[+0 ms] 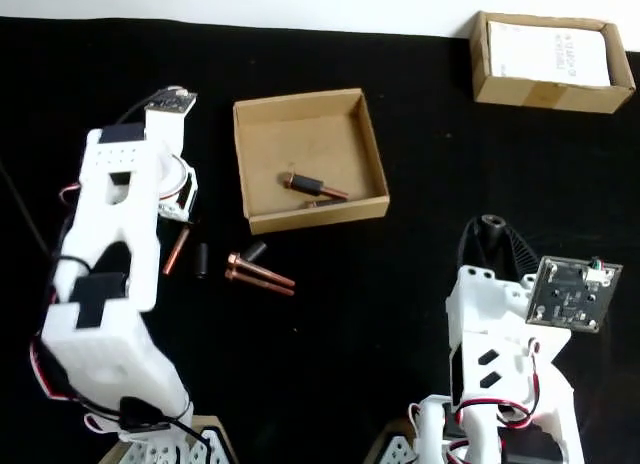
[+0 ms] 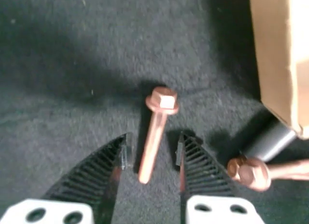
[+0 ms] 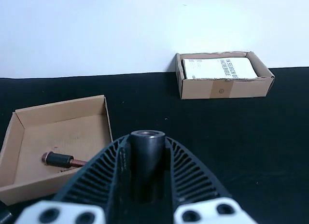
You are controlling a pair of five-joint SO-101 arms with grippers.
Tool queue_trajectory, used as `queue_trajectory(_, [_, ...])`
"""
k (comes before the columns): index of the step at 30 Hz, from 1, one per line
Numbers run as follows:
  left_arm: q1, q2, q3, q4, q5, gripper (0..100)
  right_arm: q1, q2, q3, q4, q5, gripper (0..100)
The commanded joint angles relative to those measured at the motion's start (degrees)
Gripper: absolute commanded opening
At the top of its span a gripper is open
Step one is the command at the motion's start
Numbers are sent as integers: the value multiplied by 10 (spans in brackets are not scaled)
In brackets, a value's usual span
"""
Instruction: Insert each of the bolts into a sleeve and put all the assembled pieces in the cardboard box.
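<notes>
Black cloth table (image 1: 420,124) carried all items noted. My left pincer (image 2: 153,146) stood apart, fingers on either side of one copper hex-head bolt (image 2: 161,102) that lay flat off the left front corner of the open shallow cardboard box (image 1: 318,213). Whether the fingers touched it, I could not tell. Two more copper bolts (image 1: 260,272) lay side by side just in front of that box. One short black loose sleeve (image 1: 255,251) lay near its front wall and a second loose sleeve (image 1: 201,259) farther left. Inside the box lay two assembled bolt-and-sleeve pieces (image 1: 313,187). My right pincer (image 3: 146,143) was clamped on an upright black cylindrical sleeve (image 3: 147,161), bore upward, well to the box's front right. A smaller cardboard carton (image 1: 545,94) holding white paper sat well off its rear right.
</notes>
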Motion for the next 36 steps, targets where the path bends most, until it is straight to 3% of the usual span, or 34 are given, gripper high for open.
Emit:
queue_trajectory(1, [9,29,-44,2,-4,164,5,-1,2,-14,4,6])
queue_trajectory(15, [7,180,-170,2,-4,154,6,-2,3,-15,4,6])
queue_trajectory(19, [8,182,-170,2,-4,0,6,-2,4,-15,4,6])
queue_trajectory(23, [5,180,-171,9,-4,7,6,-2,4,-15,2,6])
queue_trajectory(29, [15,131,-238,122,-1,9,6,-2,35,-101,2,6])
queue_trajectory(36, [81,-18,-341,246,1,9,0,-5,89,-176,-9,6])
